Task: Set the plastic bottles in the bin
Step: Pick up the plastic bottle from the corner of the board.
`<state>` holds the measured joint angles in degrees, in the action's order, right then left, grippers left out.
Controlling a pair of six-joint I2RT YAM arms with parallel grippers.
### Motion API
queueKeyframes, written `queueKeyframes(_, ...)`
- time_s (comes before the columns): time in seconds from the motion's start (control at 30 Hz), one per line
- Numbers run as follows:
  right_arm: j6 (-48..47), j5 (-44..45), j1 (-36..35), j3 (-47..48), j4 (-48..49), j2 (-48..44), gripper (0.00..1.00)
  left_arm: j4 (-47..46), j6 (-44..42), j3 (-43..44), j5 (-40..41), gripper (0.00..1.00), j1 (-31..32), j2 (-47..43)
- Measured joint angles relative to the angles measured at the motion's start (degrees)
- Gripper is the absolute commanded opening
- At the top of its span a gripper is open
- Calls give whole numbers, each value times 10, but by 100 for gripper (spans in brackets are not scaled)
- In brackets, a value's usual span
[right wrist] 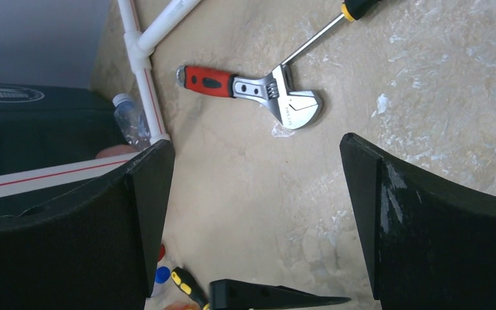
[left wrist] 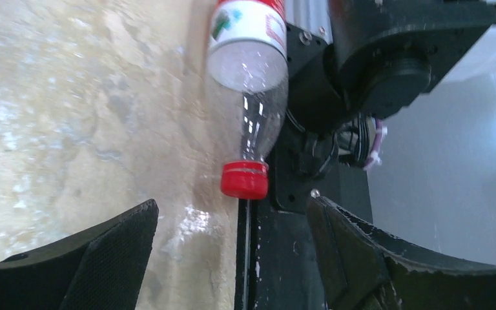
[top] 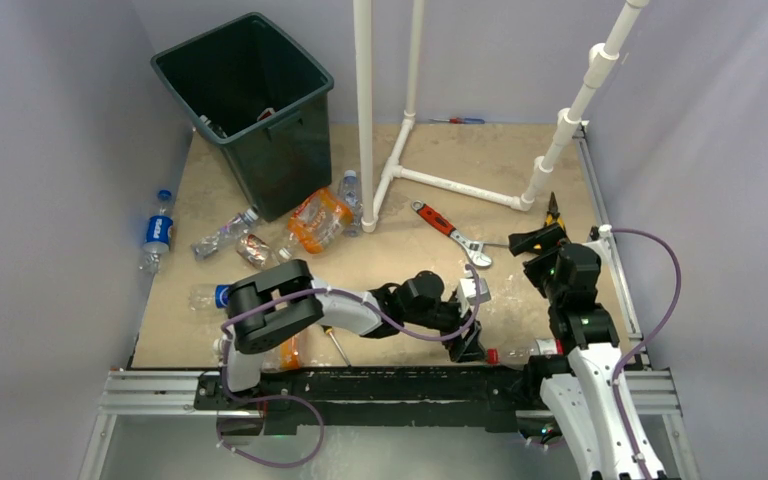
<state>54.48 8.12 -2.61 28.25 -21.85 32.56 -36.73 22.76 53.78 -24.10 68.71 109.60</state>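
While the left hand [left wrist: 232,216] is hovering low with its fingers spread wide and pinching nothing, the red-capped bottle [left wrist: 248,110] is lying just ahead of it. The cap is pointing toward the fingers, and the bottle is resting on the near edge of the worktop [left wrist: 71,97] beside black hardware. Its body is showing clear and glossy, and its white label is carrying a green mark and red print too cropped to read. The right hand [right wrist: 255,148] is likewise gaping open over bare board, with the red-handled wrench [right wrist: 252,90] lying beyond it. The worktop is showing tan, mottled and scuffed, and pale grey-lilac walls [top: 40,150] are closing it in. Toward the far left corner the dark bin [top: 245,110] is standing upright. Near its foot the other bottles [top: 222,232] are lying crushed, the orange-labelled bottle [top: 317,222] among them. The blue-labelled bottle [top: 158,232] is lying apart by the left wall, its white lettering too small to read.
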Motion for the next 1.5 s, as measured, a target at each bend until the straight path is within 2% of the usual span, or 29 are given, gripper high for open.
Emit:
queueKeyframes(0.23,-4,-9,-10,26,0,-13,99,2,-67,20,-85,78,0,54)
queueKeyframes(0.43,-5,-20,-15,29,0,-19,99,-2,-88,71,-107,75,0,94)
queueKeyframes(0.7,-5,-22,-19,34,-1,-19,99,-29,-87,82,-110,69,0,120)
queueKeyframes(1.23,-5,-21,-20,56,-5,-18,99,-89,-60,92,-111,48,6,150)
queueKeyframes(1.5,-6,-21,-20,57,-9,-18,99,-92,-55,94,-110,28,9,160)
